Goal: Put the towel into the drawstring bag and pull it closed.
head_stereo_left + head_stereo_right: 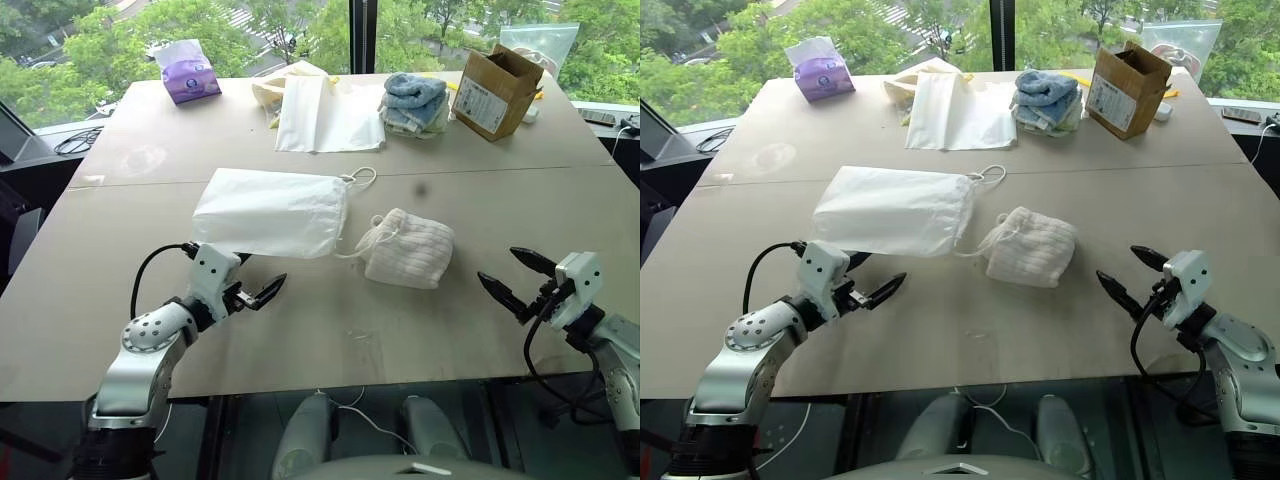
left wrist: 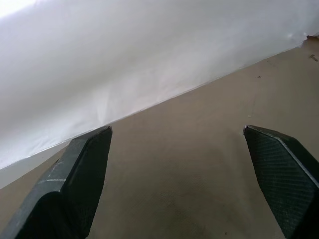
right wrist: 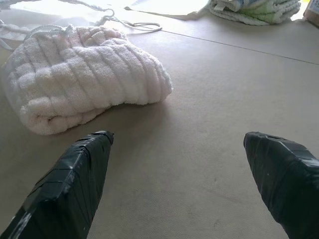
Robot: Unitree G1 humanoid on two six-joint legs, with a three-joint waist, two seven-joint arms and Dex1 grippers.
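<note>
My left gripper (image 1: 262, 287) hangs just above the table (image 1: 330, 340) with its two black fingers spread wide and nothing between them; in the left wrist view both fingertips (image 2: 82, 164) frame bare tabletop, and the white cloth of the bag fills the space just beyond them. My right gripper (image 1: 515, 275) is likewise spread apart and empty, hovering low over the table near its front edge and pointing inward toward the middle.

Just ahead of my left gripper lies the drawstring bag (image 1: 270, 212), flat on the table. Its long axis runs roughly across the table, side to side, and its mouth points toward my right gripper's side, with the white cords (image 1: 360, 178) looping out from that end. Its near edge sits close to my left fingertips, but I cannot tell whether they touch.

Ahead of my right gripper and inward from it is the towel (image 1: 408, 248), a small folded cream-white bundle with ribbed texture, lying just beside the bag's mouth. Its longer side also runs roughly across the table, and in the right wrist view its folded roll edge (image 3: 55, 119) faces my fingers, well apart from them.

Far beyond both grippers, at the back of the table, I see a flat white bag (image 1: 325, 115), a stack of folded cloths (image 1: 413, 103), a cardboard box (image 1: 494, 90) and a purple tissue pack (image 1: 187, 72).
</note>
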